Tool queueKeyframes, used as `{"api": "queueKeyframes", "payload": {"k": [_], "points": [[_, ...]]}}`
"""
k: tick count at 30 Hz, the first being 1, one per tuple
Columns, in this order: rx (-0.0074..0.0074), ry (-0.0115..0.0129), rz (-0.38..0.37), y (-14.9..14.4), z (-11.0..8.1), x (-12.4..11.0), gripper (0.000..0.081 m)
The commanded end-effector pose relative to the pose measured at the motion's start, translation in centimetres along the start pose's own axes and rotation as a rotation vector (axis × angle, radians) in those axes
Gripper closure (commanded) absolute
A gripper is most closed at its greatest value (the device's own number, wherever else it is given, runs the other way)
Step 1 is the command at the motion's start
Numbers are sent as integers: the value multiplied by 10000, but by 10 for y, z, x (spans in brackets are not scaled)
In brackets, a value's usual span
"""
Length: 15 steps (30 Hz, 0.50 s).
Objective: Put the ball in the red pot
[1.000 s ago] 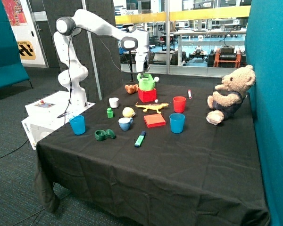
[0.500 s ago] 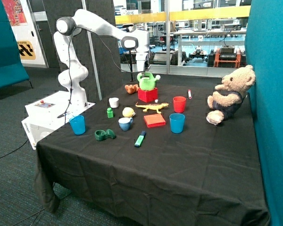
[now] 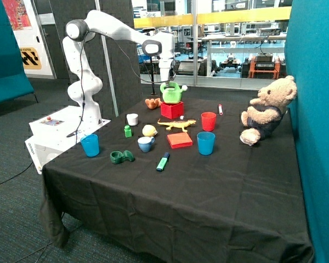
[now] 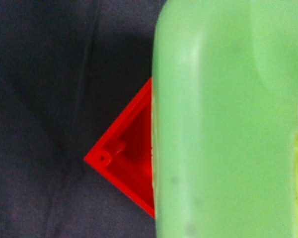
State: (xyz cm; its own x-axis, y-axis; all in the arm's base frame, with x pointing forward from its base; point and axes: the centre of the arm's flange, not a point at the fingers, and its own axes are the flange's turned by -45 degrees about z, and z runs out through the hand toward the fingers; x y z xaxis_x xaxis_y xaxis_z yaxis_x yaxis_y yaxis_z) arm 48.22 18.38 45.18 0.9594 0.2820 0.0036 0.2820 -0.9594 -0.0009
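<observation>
Jaws (image 3: pixel 165 82) gripping green watering can (image 3: pixel 171 93) | one ball (image 3: pixel 149 130) | one red pot (image 3: pixel 171 110)

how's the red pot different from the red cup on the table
The red pot is square and box-shaped; the red cup is round. The pot has a green watering can on top with the gripper holding it; the cup's mouth is uncovered. Both are bright red, upright on the black cloth.

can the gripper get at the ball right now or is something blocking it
Probably not yet: the gripper is occupied at the green watering can above the red pot. The ball lies uncovered between the cups.
</observation>
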Motion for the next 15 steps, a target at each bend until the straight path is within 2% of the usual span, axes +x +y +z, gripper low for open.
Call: {"api": "queueKeyframes", "payload": {"k": [1, 10, 14, 15], "points": [[-9, -36, 5, -1, -8, -1, 808], [-9, -36, -51, -4, -18, 12, 808], [-9, -36, -11, -9, -31, 28, 808], [-8, -36, -197, -11, -34, 31, 808]]}}
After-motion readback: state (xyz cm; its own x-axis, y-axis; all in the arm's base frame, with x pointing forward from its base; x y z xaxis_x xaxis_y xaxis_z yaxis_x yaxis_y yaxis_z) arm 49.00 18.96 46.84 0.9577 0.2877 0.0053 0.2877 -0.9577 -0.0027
